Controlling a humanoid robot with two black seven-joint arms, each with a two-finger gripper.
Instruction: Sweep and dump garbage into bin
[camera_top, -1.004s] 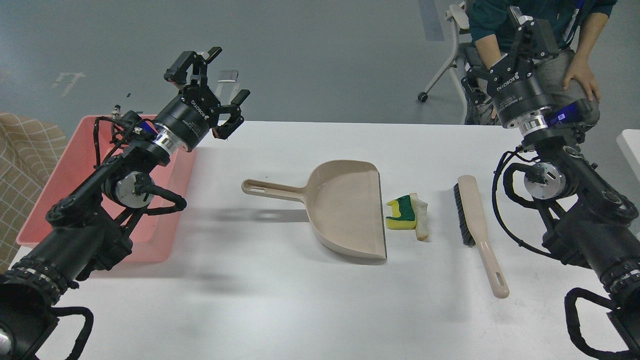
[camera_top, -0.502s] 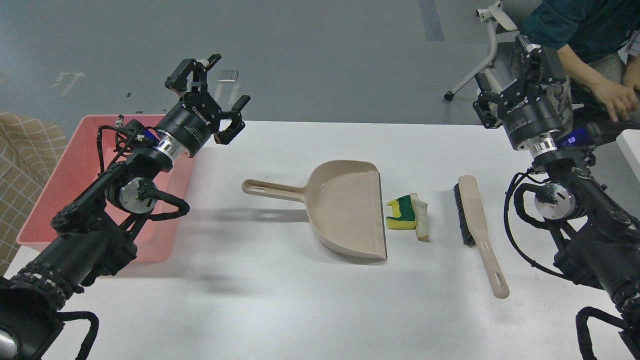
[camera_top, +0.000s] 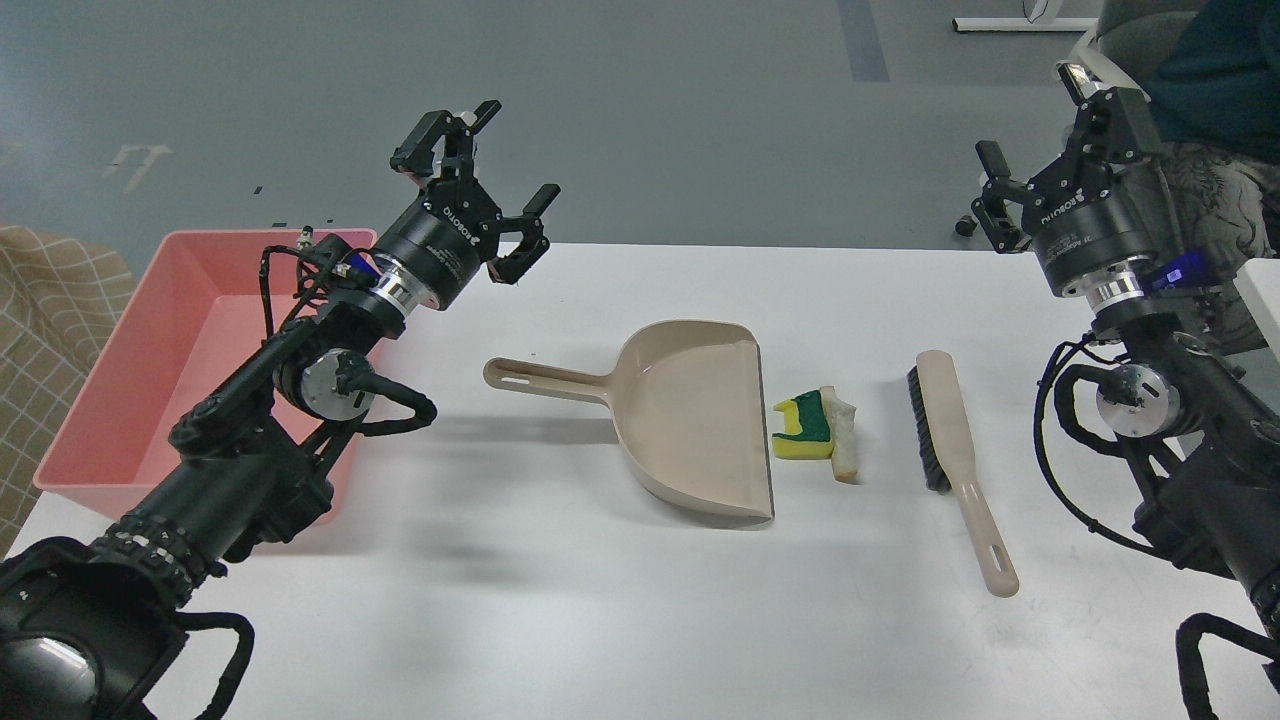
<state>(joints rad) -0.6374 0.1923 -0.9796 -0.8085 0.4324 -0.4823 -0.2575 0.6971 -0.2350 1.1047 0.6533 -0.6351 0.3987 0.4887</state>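
The garbage lies on the white table: a yellow sponge piece with a green layer (camera_top: 802, 430) and a pale cream scrap (camera_top: 843, 440) touching its right side. A beige dustpan (camera_top: 690, 415) lies just left of them, its open lip towards the sponge and its handle pointing left. A beige brush with black bristles (camera_top: 950, 455) lies to the right. The salmon-pink bin (camera_top: 130, 370) stands at the table's left edge. My left gripper (camera_top: 490, 185) is open and empty, raised above the table's far edge, right of the bin. My right gripper (camera_top: 1045, 140) is open and empty, high at the far right.
A person in a dark top sits on a chair (camera_top: 1215, 90) behind the table's far right corner, close to my right gripper. A beige checked cloth (camera_top: 40, 310) lies left of the bin. The table's far edge (camera_top: 750, 248) runs behind the dustpan.
My left gripper has moved right, off the bin's far corner towards the dustpan's handle. My right gripper has moved right and slightly down. The person has shifted right.
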